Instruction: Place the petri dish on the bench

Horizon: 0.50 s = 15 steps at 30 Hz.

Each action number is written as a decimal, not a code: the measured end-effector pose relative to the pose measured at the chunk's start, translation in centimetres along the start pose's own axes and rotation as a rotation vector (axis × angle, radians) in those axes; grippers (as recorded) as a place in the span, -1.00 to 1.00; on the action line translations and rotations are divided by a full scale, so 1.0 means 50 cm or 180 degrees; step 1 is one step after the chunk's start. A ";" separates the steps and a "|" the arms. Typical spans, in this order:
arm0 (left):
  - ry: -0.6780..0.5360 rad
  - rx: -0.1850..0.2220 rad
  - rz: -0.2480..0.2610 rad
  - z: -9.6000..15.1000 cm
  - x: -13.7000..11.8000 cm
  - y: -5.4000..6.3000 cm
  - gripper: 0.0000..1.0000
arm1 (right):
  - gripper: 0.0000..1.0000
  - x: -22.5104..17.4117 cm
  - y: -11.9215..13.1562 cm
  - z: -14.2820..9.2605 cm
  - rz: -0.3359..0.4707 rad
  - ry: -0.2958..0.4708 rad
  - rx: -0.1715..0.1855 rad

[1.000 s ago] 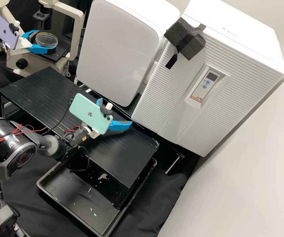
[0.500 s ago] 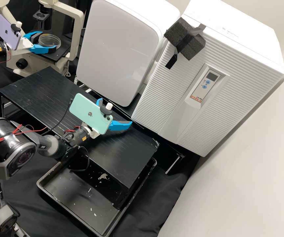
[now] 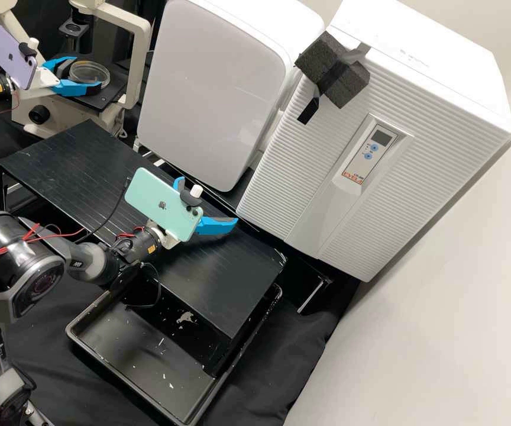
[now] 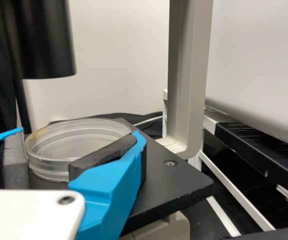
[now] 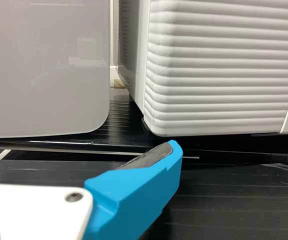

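Petri dish [image 4: 76, 145] on microscope stage [image 4: 171, 184]. My left gripper [image 3: 88, 73] has its jaws pinching the sides, seemingly; firmness unclear. Right gripper [image 3: 208, 200]: jaws spread. An uneven squeeze could shoot the dish out; a steep lift could knock it against the black cylinder [image 4: 43, 40].

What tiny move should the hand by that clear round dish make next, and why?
Probably a gentle tightening of the left hand before any lifting: it is around the clear dish, which is over the microscope's black platform, not the bench, and I can't tell how firm the hold is.
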 end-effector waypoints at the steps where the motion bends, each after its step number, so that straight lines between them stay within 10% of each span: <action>1: -0.0009 -0.0006 -0.0025 -0.001 -0.006 0.003 -1.00 | 1.00 0.000 0.000 0.000 0.0000 0.0000 0.0000; 15: 0.0006 -0.0076 -0.0074 -0.009 -0.084 0.051 -1.00 | 1.00 0.000 0.000 0.000 0.0000 0.0000 0.0000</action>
